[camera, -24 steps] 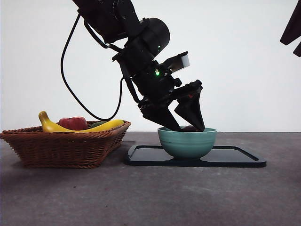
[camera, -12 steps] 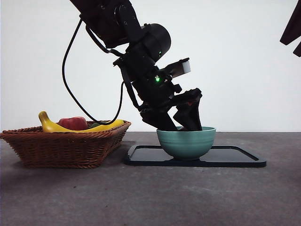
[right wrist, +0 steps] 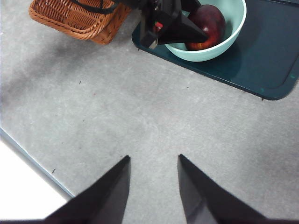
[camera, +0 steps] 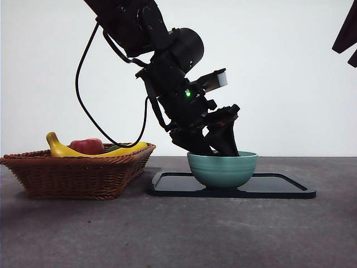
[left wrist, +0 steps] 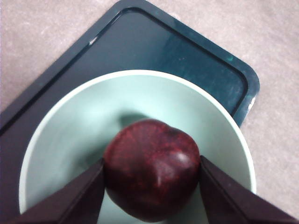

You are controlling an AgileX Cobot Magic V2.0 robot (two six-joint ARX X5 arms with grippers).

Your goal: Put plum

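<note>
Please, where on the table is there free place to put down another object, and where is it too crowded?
Free: the bare grey table between the wicker basket, the dark tray and the waiting right end effector; also the tray's bare part beside the teal bowl. Crowded: the bowl, where the left end effector holds the plum, and the basket with the banana and red fruit.

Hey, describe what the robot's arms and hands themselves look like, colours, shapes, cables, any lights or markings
Both arms are black. The left arm has bulky, rounded cylindrical joints, a thin black cable looping loosely beside it, a small green light, a tiny red mark and a pale grey block. The left hand ends in two wedge-shaped, pointed matte black fingers. The right hand has the same tapered black fingers.
</note>
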